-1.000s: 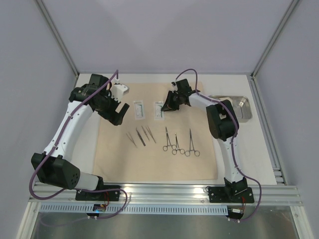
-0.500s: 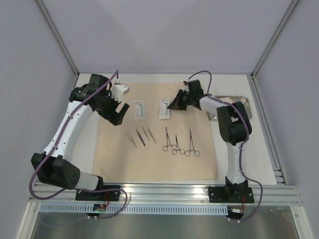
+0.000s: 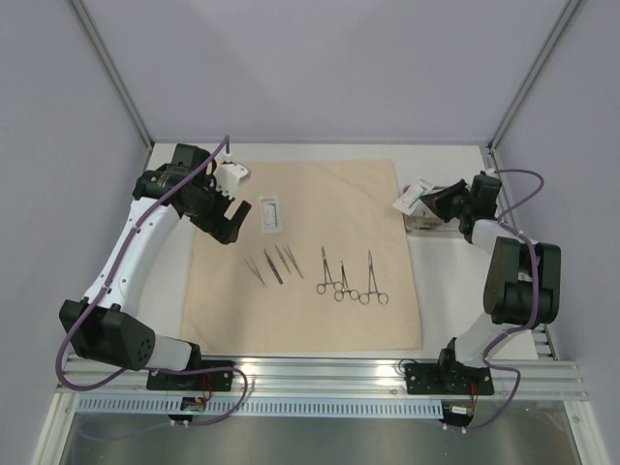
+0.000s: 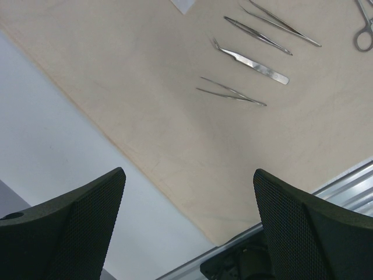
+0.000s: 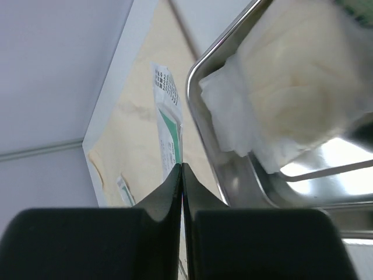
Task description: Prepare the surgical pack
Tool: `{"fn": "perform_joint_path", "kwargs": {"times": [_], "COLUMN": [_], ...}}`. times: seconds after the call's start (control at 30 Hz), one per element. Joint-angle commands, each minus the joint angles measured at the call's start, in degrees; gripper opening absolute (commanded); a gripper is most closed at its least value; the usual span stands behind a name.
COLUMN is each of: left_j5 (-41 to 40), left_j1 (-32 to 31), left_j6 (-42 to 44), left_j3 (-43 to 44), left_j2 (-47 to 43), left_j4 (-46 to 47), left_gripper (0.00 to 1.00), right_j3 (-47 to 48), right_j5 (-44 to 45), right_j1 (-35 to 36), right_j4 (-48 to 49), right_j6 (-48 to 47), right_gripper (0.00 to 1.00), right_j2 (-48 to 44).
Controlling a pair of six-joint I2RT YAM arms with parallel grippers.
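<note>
Since the right tool (image 5: 182,166) was clenched on only the thin edge of a packet (image 5: 168,111), held just outside the tray (image 5: 190,96) rim, the step would likely go best by carrying it fully over the rim, lowering it flat beside the gauze (image 5: 303,76), and only then letting go. The left tool (image 4: 186,221) hung released and empty over the cloth (image 3: 310,320), near the tweezers (image 4: 256,65).
</note>
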Motion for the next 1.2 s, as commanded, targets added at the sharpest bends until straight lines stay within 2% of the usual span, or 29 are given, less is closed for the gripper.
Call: {"fn": "perform_joint_path", "kwargs": {"times": [0.0,0.13,0.27,0.47,0.63,0.77,0.87,0.93,1.1,1.17], "left_j5": [1.19,1.28,1.45,1.54,1.45,1.63,1.63,1.98,2.16,2.33], "left_j1": [-0.1,-0.1,-0.1,-0.1,-0.1,-0.1,-0.1,-0.1,-0.1,-0.1], "left_j6": [0.11,0.11,0.03,0.03,0.2,0.11,0.11,0.2,0.2,0.2], "left_j3": [0.5,0.5,0.5,0.68,0.33,0.59,0.68,0.68,0.59,0.68], "left_j2": [-1.5,-1.24,-1.06,-0.62,-0.97,-0.36,-0.09,-0.27,-0.01,0.08], "left_j4": [0.76,0.76,0.67,0.41,0.49,0.41,0.32,0.32,0.41,0.32], "left_gripper": [1.0,1.0,1.0,1.0,1.0,1.0,1.0,1.0,1.0,1.0], "right_j3": [-2.68,-6.29,-8.22,-8.58,-8.23,-8.66,-7.36,-5.25,0.99,4.15], "right_j5": [4.31,8.18,8.8,10.81,13.81,16.43,20.48,20.66,18.47,19.17], "right_j1": [-4.25,-8.84,-12.0,-12.53,-12.45,-12.45,-12.53,-12.62,-13.59,-13.68], "right_j4": [3.82,3.12,3.64,7.86,7.52,3.4,-2.39,-6.0,-15.93,-22.85], "right_j6": [1.74,1.74,2.35,6.3,5.26,3.33,-4.21,-11.48,-22.94,-30.2], "right_gripper": [0.0,0.0,0.0,0.0,0.01,0.0,0.01,0.01,0.0,0.01], "right_j2": [-5.88,-10.53,-11.25,-8.53,-8.79,-10.45,-13.26,-13.18,-11.6,-10.29]}}
